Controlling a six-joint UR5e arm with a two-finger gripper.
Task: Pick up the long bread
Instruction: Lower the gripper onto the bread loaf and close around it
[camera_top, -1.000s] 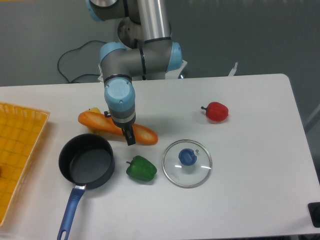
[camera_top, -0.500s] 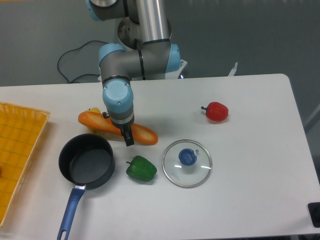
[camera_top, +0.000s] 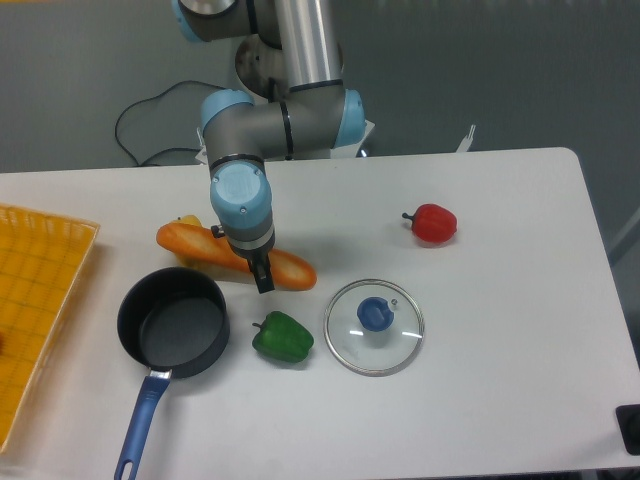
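Note:
The long bread (camera_top: 289, 269) lies on the white table (camera_top: 500, 200), slanting from upper left to lower right, just behind the pot. My gripper (camera_top: 253, 263) is down over its middle, and the wrist hides that part of the loaf. One dark finger (camera_top: 262, 278) shows at the loaf's near edge. The other finger is hidden behind the wrist. The bread rests on the table, both ends showing.
A black pot with a blue handle (camera_top: 172, 322) sits in front of the bread. A green pepper (camera_top: 283, 337), a glass lid (camera_top: 374, 326) and a red pepper (camera_top: 433, 223) lie to the right. A small yellow pepper (camera_top: 188, 220) peeks from behind the loaf. An orange basket (camera_top: 35, 310) is at the left edge.
The wrist shifted slightly left and then back right over the bread. The bread has not moved.

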